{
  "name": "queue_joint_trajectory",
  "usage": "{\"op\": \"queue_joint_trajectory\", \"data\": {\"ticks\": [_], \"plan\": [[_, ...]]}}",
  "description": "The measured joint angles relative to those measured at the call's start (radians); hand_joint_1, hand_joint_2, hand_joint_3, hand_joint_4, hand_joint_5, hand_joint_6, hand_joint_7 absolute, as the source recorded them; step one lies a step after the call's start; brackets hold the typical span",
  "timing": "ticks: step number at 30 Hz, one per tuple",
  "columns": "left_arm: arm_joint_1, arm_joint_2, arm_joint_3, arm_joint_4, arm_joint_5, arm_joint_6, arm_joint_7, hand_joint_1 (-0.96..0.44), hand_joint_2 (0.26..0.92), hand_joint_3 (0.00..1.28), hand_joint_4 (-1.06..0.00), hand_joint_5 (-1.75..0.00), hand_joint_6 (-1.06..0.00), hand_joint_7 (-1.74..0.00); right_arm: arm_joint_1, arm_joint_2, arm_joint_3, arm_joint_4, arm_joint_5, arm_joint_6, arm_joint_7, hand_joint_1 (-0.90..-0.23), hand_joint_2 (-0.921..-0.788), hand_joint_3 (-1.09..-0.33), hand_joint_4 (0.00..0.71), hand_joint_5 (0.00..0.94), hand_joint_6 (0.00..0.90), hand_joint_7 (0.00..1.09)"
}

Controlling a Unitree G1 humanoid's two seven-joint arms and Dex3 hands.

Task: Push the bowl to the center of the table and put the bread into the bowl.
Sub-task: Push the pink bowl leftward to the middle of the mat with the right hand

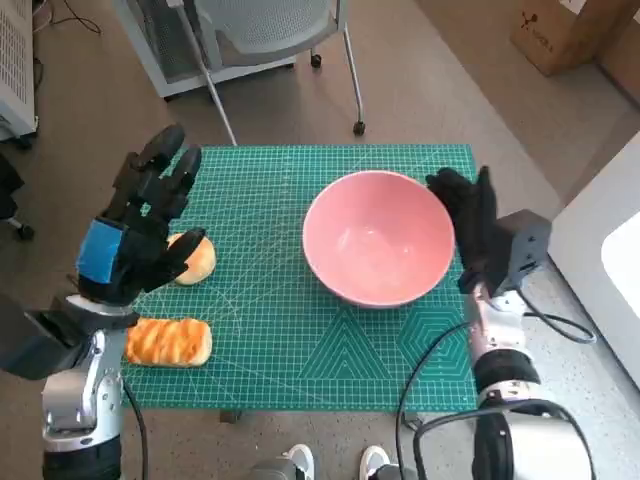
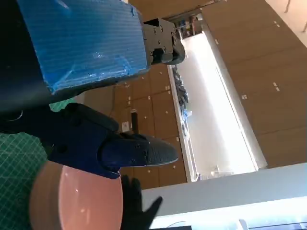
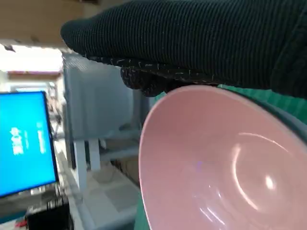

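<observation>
A pink bowl (image 1: 378,238) stands empty on the green mat (image 1: 290,340), right of the middle. My right hand (image 1: 470,215), in the black glove, lies flat against the bowl's right rim without gripping it; the right wrist view shows the glove (image 3: 192,43) just over the bowl (image 3: 225,163). A round bread roll (image 1: 195,258) lies at the mat's left edge, and a longer glazed bread (image 1: 168,341) nearer the front left corner. My left hand (image 1: 140,225) hovers above the round roll with fingers spread and empty. The left wrist view shows its taped back (image 2: 81,43), the bowl (image 2: 72,201) and the other glove (image 2: 139,208).
A chair's legs (image 1: 355,80) and a white stand are on the floor beyond the table. A cardboard box (image 1: 560,35) sits at the far right, a white unit (image 1: 610,250) close by the table's right side. Shoes (image 1: 295,462) show below the front edge.
</observation>
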Motion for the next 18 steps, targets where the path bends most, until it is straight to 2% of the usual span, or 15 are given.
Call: {"op": "queue_joint_trajectory", "data": {"ticks": [7, 13, 18], "plan": [[0.027, 0.008, 0.021, -0.043, -0.003, 0.027, 0.010, -0.57, 0.921, 0.29, -0.13, 0.00, 0.00, -0.42, -0.014, 0.048, -0.008, 0.004, 0.000, 0.022, 0.022, -0.684, -0.921, -0.745, 0.115, 0.004, 0.276, 0.02], [0.046, 0.015, 0.035, -0.082, -0.004, 0.047, 0.020, -0.57, 0.921, 0.29, -0.13, 0.00, 0.00, -0.42, -0.037, 0.081, -0.007, 0.004, -0.003, 0.024, 0.022, -0.713, -0.921, -0.728, 0.114, 0.002, 0.274, 0.01], [0.060, 0.020, 0.048, -0.095, -0.006, 0.054, 0.024, -0.55, 0.921, 0.29, -0.12, 0.00, 0.00, -0.41, -0.055, 0.109, -0.005, 0.004, -0.004, 0.024, 0.021, -0.712, -0.921, -0.727, 0.116, 0.002, 0.276, 0.01]]}}
